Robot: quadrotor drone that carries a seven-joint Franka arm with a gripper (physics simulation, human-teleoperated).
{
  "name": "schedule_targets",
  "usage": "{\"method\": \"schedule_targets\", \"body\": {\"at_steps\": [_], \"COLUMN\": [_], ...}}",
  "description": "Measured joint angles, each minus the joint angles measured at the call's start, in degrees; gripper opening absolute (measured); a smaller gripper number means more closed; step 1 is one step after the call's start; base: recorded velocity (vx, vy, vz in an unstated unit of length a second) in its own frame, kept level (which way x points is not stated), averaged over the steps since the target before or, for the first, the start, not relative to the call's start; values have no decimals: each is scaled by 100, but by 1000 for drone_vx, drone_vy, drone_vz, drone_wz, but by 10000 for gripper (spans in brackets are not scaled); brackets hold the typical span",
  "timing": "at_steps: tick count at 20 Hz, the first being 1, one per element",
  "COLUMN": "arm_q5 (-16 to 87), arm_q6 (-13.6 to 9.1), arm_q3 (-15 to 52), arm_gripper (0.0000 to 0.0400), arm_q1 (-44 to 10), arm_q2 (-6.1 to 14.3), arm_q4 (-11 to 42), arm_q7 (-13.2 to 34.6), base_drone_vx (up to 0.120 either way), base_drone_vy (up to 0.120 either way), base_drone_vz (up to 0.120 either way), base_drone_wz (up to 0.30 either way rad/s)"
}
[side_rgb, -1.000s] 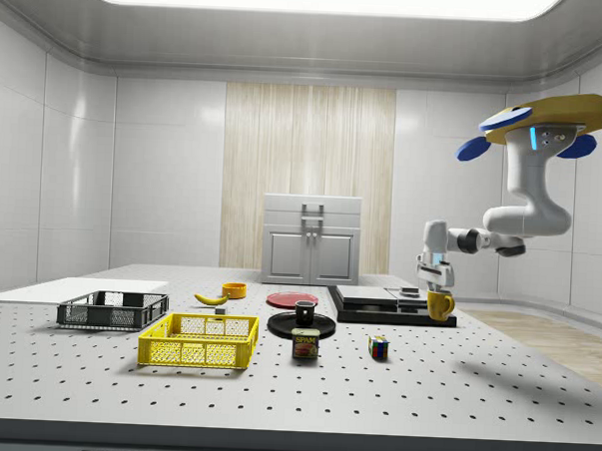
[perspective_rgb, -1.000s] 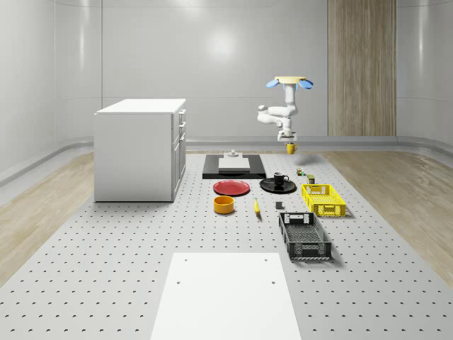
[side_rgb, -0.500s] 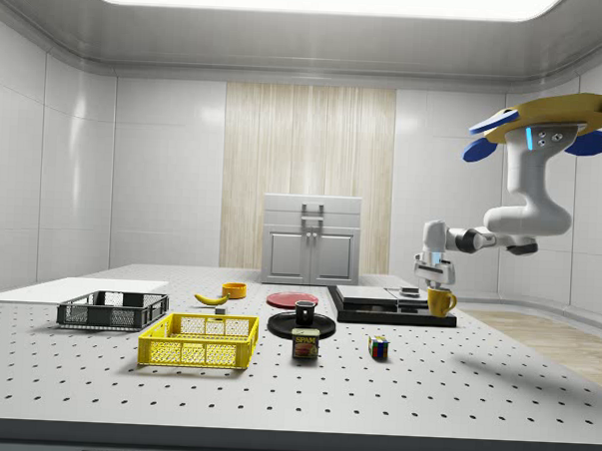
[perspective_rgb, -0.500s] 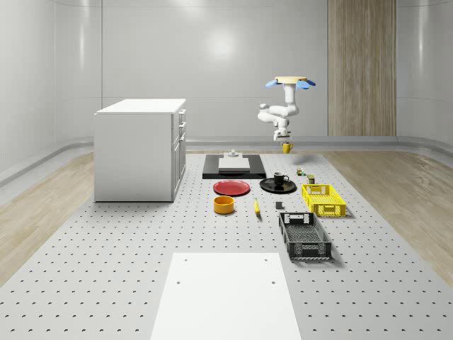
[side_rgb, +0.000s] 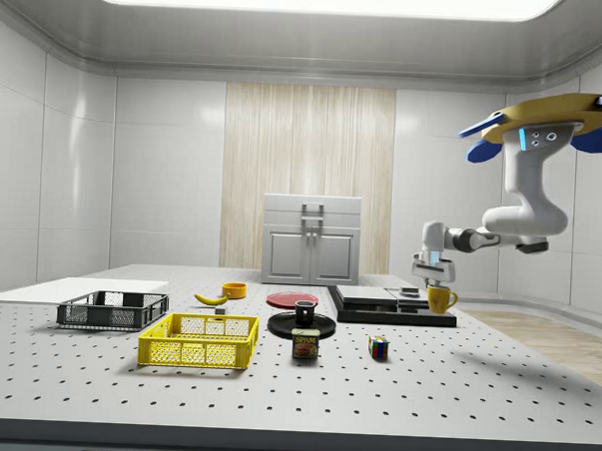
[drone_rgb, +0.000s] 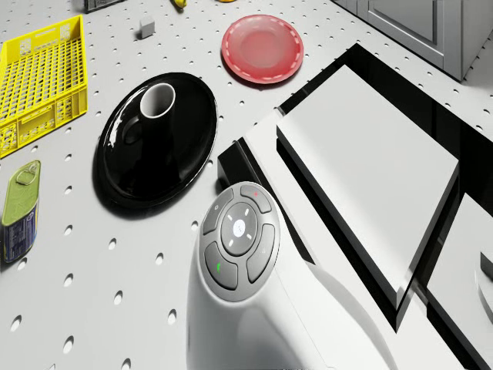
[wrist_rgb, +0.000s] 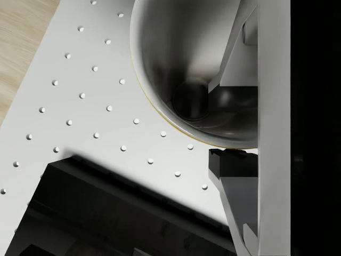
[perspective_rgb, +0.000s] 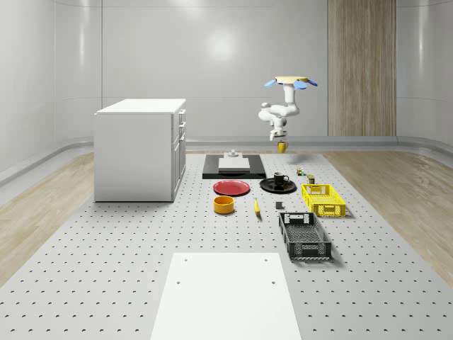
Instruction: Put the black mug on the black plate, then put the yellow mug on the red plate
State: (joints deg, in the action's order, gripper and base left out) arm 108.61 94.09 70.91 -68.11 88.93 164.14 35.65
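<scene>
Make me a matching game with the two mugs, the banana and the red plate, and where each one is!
Things:
1. yellow mug
2. black mug
3. banana
4. red plate

Places:
A. on the black plate
B. bare, nothing on it
C. held in the gripper, off the table
D. lying beside the orange bowl

Pairs: 1-C, 2-A, 3-D, 4-B

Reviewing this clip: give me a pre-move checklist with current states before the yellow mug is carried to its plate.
1. Black mug on black plate: ok, step one looks done.
2. Gripper shut on yellow mug, fingers across its rim in the wrist view: ok.
3. Mug lifted off the table: ok.
4. Red plate bare: ok.
5. Drone hovering past the table's far end, not over the red plate: not ok yet.
6. Mug upright: ok in the side view.
</scene>
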Motion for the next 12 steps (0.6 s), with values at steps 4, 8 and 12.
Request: {"method": "schedule_targets", "body": {"at_steps": [4,8,12], "arm_q5": [-14,-25,-32], "arm_q6": [35,59,78], "arm_q3": [6,10,12], "arm_gripper": [100,100,100], "arm_q1": [-69,-101,-117], "arm_q2": [37,62,82], "arm_q4": [-2,-4,-5], "arm_q7": [-346,-516,-599], "base_drone_vx": [120,120,120], "base_drone_vy": [0,-60,-120], "base_drone_vz": [0,0,0], "base_drone_wz": [0,0,0]}}
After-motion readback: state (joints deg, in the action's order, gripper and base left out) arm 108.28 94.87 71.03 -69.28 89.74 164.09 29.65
